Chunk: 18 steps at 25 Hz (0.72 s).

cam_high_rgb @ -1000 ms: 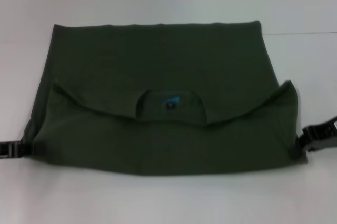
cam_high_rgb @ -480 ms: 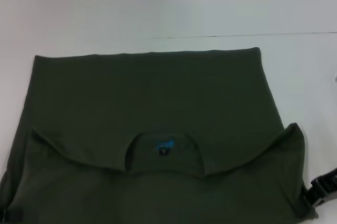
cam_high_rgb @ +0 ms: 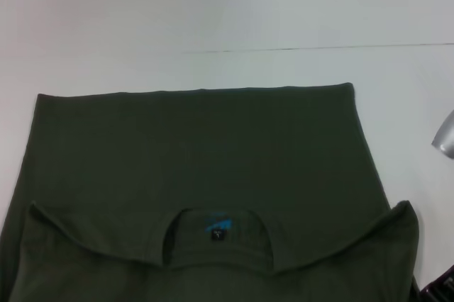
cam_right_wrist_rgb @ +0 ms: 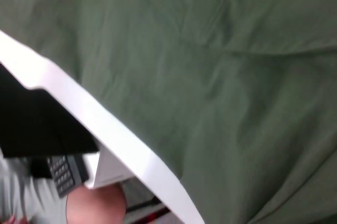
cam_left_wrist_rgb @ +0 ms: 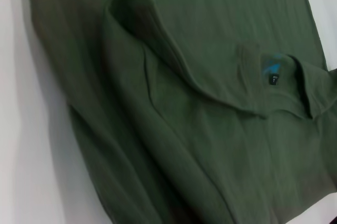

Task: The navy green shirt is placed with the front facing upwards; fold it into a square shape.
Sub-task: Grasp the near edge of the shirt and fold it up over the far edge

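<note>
The navy green shirt [cam_high_rgb: 198, 153] lies flat on the white table [cam_high_rgb: 213, 11]. Its upper part is folded over, so the round collar and the black neck tag with blue print [cam_high_rgb: 220, 230] face up near the front. The near part of the shirt runs out of the head view at the bottom. The left wrist view shows the shirt [cam_left_wrist_rgb: 200, 77] with its fold ridge and the neck tag [cam_left_wrist_rgb: 273, 74], but no fingers. My right gripper [cam_high_rgb: 441, 288] shows only as a dark bit by the shirt's right corner. The left gripper is out of view.
A thin seam line [cam_high_rgb: 319, 49] crosses the table behind the shirt. A grey object [cam_high_rgb: 445, 135] pokes in at the right edge. In the right wrist view the shirt [cam_right_wrist_rgb: 221, 77] lies close to the table's white front edge [cam_right_wrist_rgb: 105, 124], with dark items below it.
The shirt has slid towards me while the table seam stayed put. The left gripper has left the head view, and the right gripper has moved to the bottom corner.
</note>
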### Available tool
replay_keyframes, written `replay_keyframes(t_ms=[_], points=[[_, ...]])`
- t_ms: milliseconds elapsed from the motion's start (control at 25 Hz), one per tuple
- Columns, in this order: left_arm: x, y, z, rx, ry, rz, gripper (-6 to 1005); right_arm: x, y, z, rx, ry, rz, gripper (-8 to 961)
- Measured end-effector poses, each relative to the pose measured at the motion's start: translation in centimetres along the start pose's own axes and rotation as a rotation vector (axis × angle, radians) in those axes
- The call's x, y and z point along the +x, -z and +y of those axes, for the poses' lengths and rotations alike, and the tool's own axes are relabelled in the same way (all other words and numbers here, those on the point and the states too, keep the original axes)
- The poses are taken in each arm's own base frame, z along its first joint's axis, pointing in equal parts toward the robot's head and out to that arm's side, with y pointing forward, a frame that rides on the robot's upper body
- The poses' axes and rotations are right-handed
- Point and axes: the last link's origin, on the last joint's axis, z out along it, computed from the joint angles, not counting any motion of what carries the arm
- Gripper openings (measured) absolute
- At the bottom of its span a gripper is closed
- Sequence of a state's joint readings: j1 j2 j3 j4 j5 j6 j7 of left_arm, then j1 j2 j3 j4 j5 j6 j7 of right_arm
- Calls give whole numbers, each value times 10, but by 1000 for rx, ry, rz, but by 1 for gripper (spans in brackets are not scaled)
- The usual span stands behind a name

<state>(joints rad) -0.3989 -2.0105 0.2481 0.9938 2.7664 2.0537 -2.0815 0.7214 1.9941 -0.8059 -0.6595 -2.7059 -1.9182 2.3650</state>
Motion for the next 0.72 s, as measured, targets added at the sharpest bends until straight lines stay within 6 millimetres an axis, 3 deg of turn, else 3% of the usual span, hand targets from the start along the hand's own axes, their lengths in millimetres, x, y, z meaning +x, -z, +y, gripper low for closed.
replay_keyframes(t_ms=[240, 480, 720], points=[[-1, 0, 0, -3, -8, -1, 55, 1, -4, 1, -4, 7, 8, 35], [10, 1, 5, -33, -47, 54, 56, -3, -1, 2, -21, 21, -39, 36], [32, 15, 10, -71, -83, 202, 56, -13, 26, 4, -97, 43, -218, 35]])
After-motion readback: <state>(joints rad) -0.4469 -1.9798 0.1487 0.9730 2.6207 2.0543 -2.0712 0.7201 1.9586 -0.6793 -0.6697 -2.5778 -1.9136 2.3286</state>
